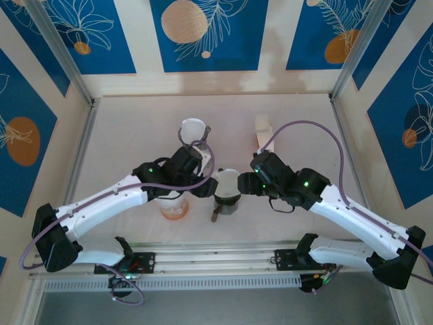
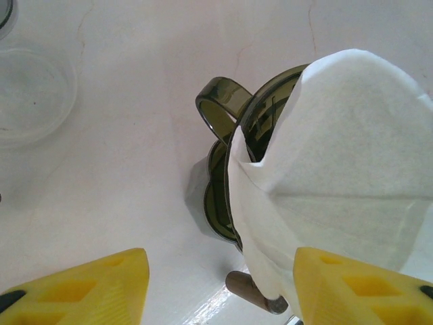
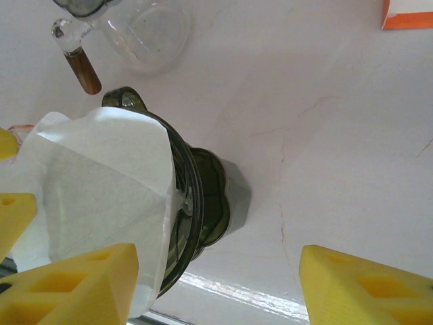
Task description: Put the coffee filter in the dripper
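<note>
Coffee filter (image 2: 345,156), a white crinkled paper cone, sits loosely in the olive translucent plastic dripper (image 2: 220,203) on the pale bench (image 2: 135,169). Left jaws and right jaws stand wide, empty. Right wrist view has a clear glass jug (image 3: 145,30) at 11 o'clock.

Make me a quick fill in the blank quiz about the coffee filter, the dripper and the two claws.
1. The coffee filter stands in the dripper, and its paper is ___ in colour.
2. Neither the left claw nor the right claw is shut; both are ___.
3. The glass jug near the dripper has a handle coloured ___.
Missing words: white; open; brown.
</note>
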Robot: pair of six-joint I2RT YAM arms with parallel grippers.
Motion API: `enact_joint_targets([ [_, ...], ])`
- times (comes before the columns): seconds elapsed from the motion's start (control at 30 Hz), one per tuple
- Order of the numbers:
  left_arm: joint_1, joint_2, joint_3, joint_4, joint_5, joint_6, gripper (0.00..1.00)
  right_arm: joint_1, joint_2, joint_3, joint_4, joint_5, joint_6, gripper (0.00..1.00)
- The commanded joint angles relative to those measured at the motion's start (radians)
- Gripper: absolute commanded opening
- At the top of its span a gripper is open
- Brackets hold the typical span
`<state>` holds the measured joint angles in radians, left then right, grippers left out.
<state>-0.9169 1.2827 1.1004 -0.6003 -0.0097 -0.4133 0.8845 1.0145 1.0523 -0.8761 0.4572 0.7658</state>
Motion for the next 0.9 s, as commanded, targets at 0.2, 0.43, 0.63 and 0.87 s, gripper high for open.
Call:
enact_joint_targets([
  [0.2, -0.005, -0.068, 0.026, 0.027, 0.005, -0.019, 0.70, 0.007, -0.055, -0.015, -0.015, 0.062, 0.040, 0.65],
  [0.43, 0.039, -0.194, 0.022, 0.001, -0.071, -0.033, 0.70, 0.007, -0.085, -0.039, -0.016, 0.077, 0.050, 0.65],
  [0.63, 0.204, -0.326, -0.020, -0.042, -0.080, -0.049, 0.67, 0.006, -0.103, -0.067, -0.014, 0.080, 0.060, 0.64],
  [0.87, 0.549, -0.420, -0.144, -0.003, 0.070, -0.091, 0.57, 0.005, -0.150, -0.095, -0.014, 0.092, 0.069, 0.64],
])
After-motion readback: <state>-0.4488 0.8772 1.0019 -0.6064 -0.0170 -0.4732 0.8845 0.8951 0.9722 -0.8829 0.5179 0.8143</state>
